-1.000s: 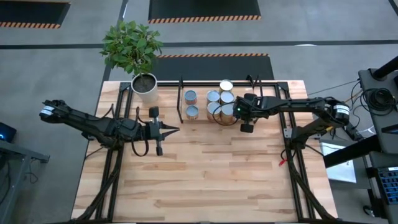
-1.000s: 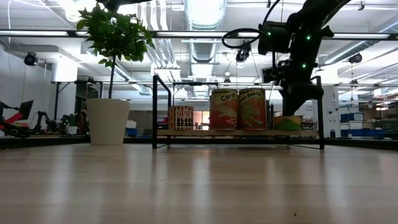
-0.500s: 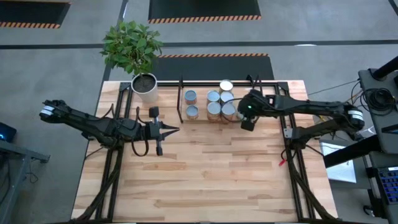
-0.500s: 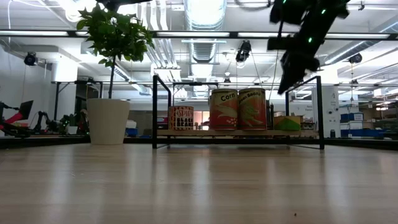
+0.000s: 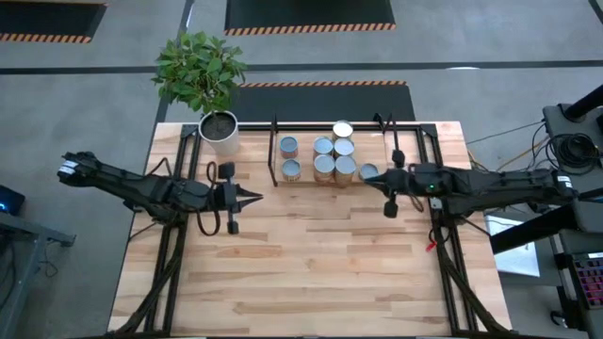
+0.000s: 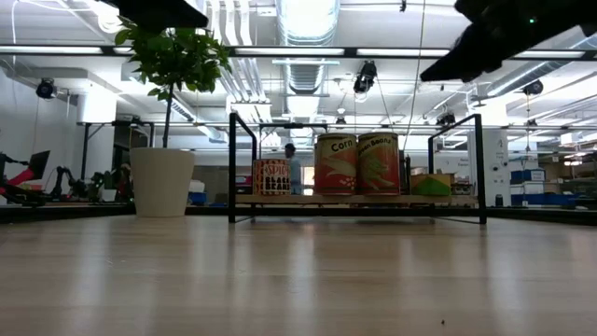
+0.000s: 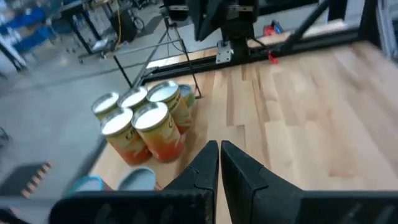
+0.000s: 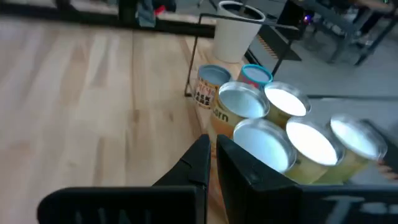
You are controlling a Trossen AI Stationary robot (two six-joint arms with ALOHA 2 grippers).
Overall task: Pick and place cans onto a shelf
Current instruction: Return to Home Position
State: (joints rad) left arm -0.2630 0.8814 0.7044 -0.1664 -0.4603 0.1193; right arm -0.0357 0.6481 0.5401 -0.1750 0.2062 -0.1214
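Several cans (image 5: 325,158) with silvery tops stand upright in a cluster on the shelf (image 5: 407,125), a black-rod rack with a wood board at the table's far edge. In the low view they stand on the board (image 6: 354,199): two tall cans (image 6: 357,163), a short one (image 6: 272,177) and a low green one (image 6: 429,185). My right gripper (image 5: 375,181) is shut and empty, raised just right of the cluster, pointing left; its wrist view (image 8: 211,146) looks down on the cans (image 8: 267,140). My left gripper (image 5: 256,198) is shut and empty, left of the shelf.
A white pot with a green plant (image 5: 219,127) stands at the shelf's left end. The wide wooden tabletop (image 5: 311,264) stretches in front of the shelf. Black frame rails (image 5: 443,254) run along the table's left and right sides.
My right gripper has risen from beside the low green can on the shelf, clear above the cans. The cans have stayed in place. My left gripper has drawn back slightly toward the table's left edge.
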